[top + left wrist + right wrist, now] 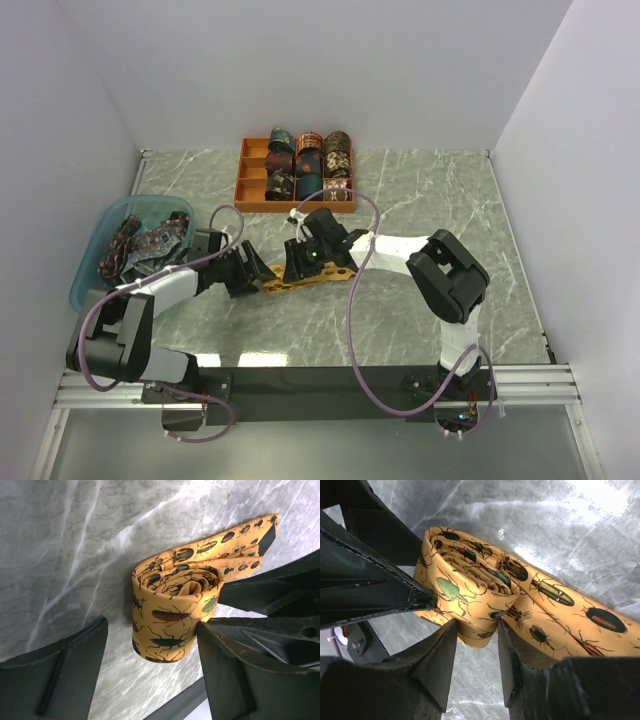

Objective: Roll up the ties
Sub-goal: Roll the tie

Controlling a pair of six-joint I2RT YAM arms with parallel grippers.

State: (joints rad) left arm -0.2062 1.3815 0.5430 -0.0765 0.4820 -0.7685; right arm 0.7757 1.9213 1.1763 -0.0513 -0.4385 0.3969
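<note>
In front of the orange tray [243, 190] the mustard tie [170, 610] lies half coiled. The right gripper [476, 630] pinches the coil's edge; the left gripper [150, 625] straddles it, jaws spread. I'd say squeeze gently before the right lets go — or the layers spring loose.

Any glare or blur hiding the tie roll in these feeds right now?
Right wrist: glare whitens the marble table at upper right, but the gold tie is sharp. Left wrist: tie crisp, the left tool's fingers dark and underexposed. Top external: even light, harsh glare only at the table's front edge, though the tie is small and mostly covered.
</note>
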